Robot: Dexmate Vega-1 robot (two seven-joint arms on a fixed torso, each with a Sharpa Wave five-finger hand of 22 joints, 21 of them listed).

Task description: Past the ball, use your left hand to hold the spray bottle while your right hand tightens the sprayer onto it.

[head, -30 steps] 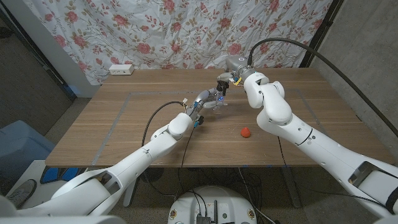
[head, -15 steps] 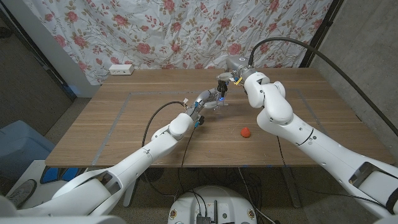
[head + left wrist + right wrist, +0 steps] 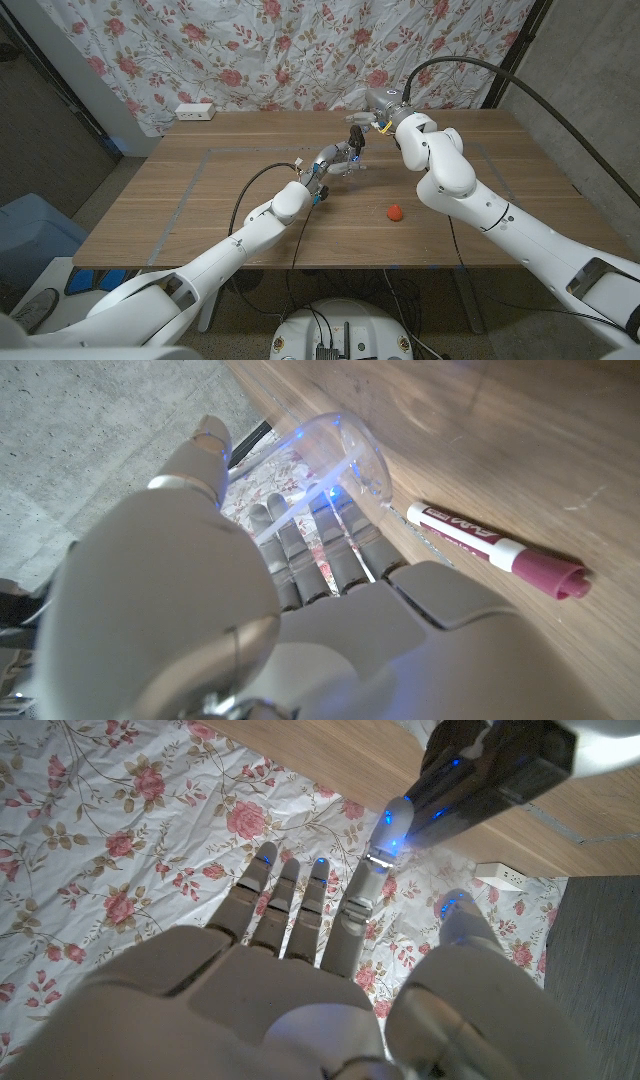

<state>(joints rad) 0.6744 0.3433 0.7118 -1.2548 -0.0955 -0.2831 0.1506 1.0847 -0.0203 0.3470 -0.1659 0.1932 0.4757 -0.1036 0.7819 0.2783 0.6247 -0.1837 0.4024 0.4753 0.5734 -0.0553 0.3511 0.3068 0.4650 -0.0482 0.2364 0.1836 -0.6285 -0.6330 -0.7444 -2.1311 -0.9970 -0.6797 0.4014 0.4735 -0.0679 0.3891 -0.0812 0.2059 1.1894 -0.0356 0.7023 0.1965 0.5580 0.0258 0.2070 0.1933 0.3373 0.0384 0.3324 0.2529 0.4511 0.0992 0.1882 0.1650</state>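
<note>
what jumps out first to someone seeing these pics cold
Both white arms meet at the table's far middle, where the left hand grips a clear spray bottle and the right hand hovers above it. A red ball lies alone nearer the front, and a rose-print curtain hangs behind.

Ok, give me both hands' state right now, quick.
Left hand: holding the clear spray bottle, fingers wrapped around it.
Right hand: above the bottle; it is not gripping the sprayer.
</note>
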